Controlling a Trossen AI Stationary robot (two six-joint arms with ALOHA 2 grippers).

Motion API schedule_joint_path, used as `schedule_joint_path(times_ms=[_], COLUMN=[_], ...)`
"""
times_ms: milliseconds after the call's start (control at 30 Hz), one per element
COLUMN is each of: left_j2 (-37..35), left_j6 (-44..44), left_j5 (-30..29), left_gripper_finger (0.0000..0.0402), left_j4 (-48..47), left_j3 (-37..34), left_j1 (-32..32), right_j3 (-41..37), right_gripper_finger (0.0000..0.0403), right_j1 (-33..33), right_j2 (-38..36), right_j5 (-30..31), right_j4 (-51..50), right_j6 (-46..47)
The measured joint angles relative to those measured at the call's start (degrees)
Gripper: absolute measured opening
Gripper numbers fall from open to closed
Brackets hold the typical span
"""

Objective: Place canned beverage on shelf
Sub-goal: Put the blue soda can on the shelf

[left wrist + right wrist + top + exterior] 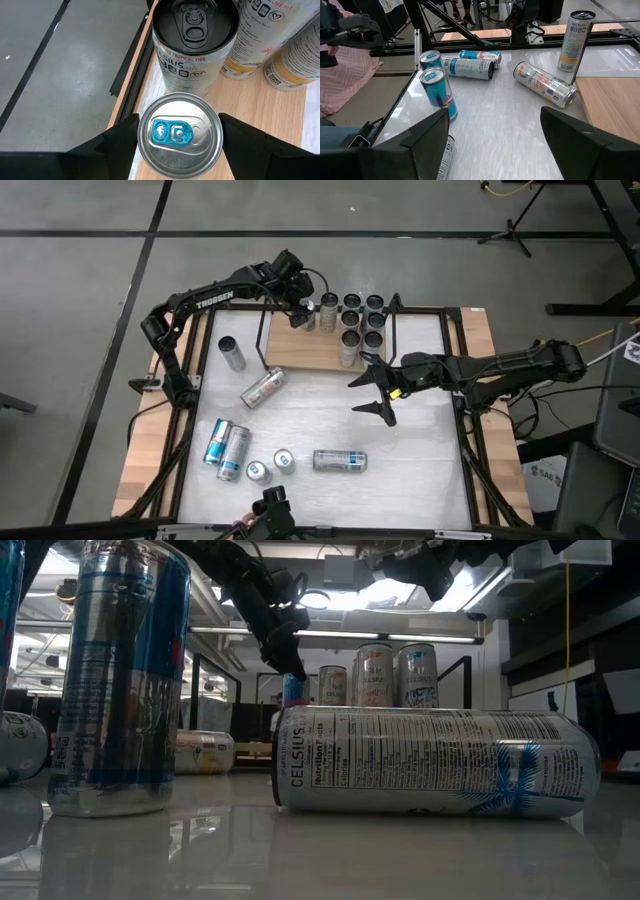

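The shelf (pixel 300 352), a light wooden board in a black rod frame, lies at the table's far middle. Several cans (pixel 362 320) stand upright on its far right part. My left gripper (pixel 301 313) is at the shelf's far left corner, shut on a silver can with a blue tab (pixel 178 135). That can stands upright beside a black-topped can (pixel 194 30). Whether its base rests on the board is hidden. My right gripper (pixel 384 392) hangs open over the table right of centre, with nothing between its fingers. My left gripper has the blue-tab can between its two fingers, one finger (pixel 122 137) on each opposite side of the can's wall (pixel 141 134) just below the rim. The fingers slant down from the table's far left. The can stays upright in the hold.
Loose cans are spread over the white tabletop: one upright at the left (pixel 232 353), one lying near the shelf's near edge (pixel 263 388), several at the near left (pixel 228 448) and one lying near the front (pixel 340 461). The black frame rails (pixel 462 380) border the table.
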Motion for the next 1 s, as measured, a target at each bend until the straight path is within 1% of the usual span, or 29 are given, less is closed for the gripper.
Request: schedule_joint_path(times_ms=[867,1000], left_j2=[0.0,0.0], left_j6=[0.0,0.0], left_j5=[0.0,0.0], left_gripper_finger=[0.0252,0.0267], left_j4=[0.0,0.2], left_j3=[0.0,0.0], left_j1=[0.0,0.0], right_j3=[0.0,0.0], right_gripper_finger=[0.0303,0.0303], right_j1=[0.0,0.0], right_j2=[0.0,0.0], right_j5=[0.0,-0.1], right_j4=[0.0,0.0], right_j6=[0.0,0.0])
